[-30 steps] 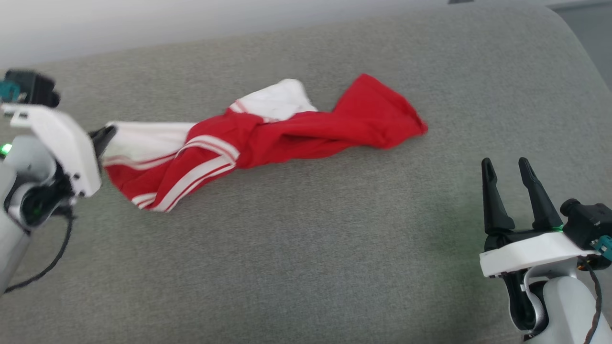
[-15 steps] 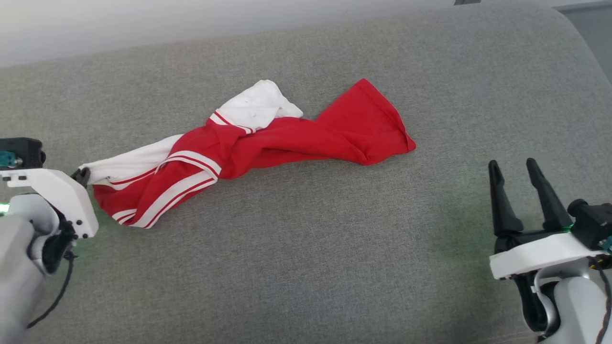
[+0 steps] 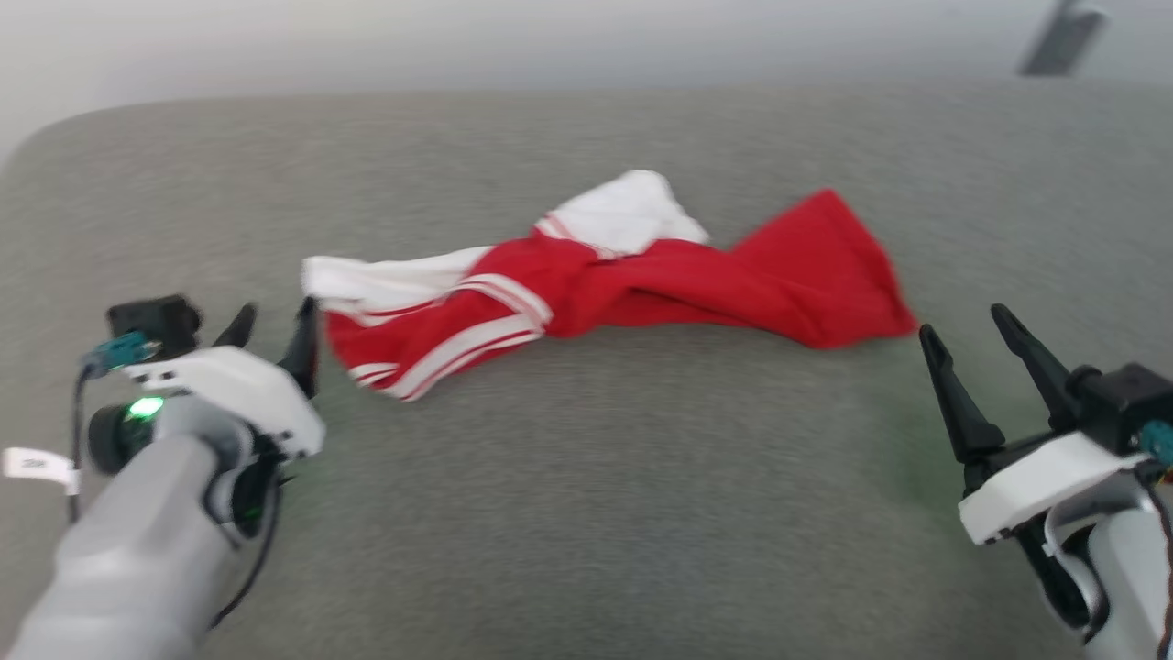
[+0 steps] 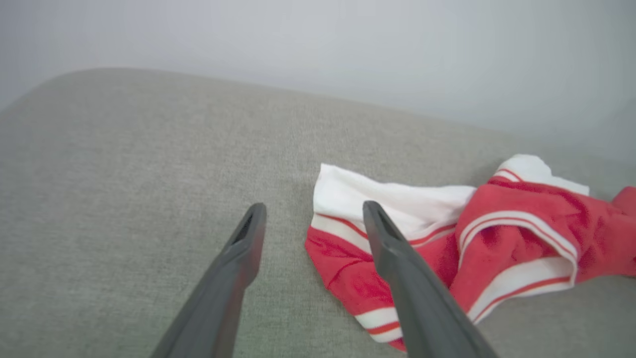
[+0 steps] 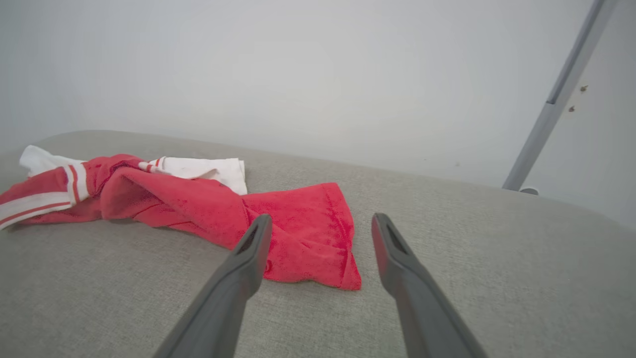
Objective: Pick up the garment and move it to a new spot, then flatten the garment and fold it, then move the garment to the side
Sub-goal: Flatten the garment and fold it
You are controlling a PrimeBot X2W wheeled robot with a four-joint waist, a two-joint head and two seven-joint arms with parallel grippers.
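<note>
The garment (image 3: 641, 275), a red shirt with white sleeves and striped trim, lies twisted into a long rope across the grey cushion. Its white sleeve end points left and its red hem end points right. My left gripper (image 3: 275, 316) stands open just left of the sleeve end, free of the cloth. In the left wrist view the fingers of the left gripper (image 4: 314, 206) are spread beside the garment's (image 4: 521, 233) white sleeve. My right gripper (image 3: 964, 323) is open and empty just right of the red hem. The right wrist view shows the right gripper (image 5: 322, 219) short of the garment's (image 5: 198, 204) hem.
The grey upholstered surface (image 3: 586, 513) runs wide in front of the garment and to both sides. Its rounded far edge meets a pale wall. A slanted grey pole (image 5: 561, 94) stands beyond the far right edge.
My left gripper has opened and let go of the white sleeve end, which now lies on the cushion. The head camera has shifted. The right gripper stays open.
</note>
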